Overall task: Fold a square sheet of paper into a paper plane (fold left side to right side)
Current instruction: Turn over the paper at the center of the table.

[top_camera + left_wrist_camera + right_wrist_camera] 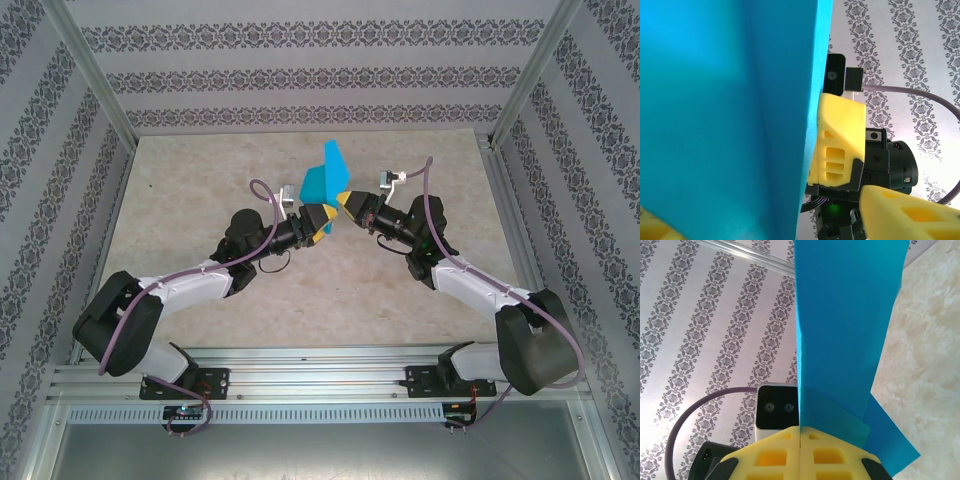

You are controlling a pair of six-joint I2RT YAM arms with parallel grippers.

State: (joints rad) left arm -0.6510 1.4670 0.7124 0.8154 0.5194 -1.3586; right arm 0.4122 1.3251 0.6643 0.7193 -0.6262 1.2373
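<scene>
Right gripper (pixel 800 434): jaws fully closed, pinching the lower edge of the square sheet of paper (pixel 845 325), which rises upright from the closed tips. Left gripper (pixel 322 222): fingers apart, one either side of the sheet, with no pinch evident (contact cannot be confirmed). From above, the sheet is held off the desk (pixel 200 210) near its centre, with the right gripper at its 4 o'clock and the left at its 6 o'clock.

Assessment: the left-to-right fold is in hand, with the sheet being handed between grippers in mid-air. The next move likely requires the left gripper to close on the free side without creasing it askew.

Surface: pale, marbled, bare. Enclosure: damask-patterned walls (pixel 300 50) at 9, 12 and 3 o'clock, with a metal mounting rail (pixel 320 362) at 6.
</scene>
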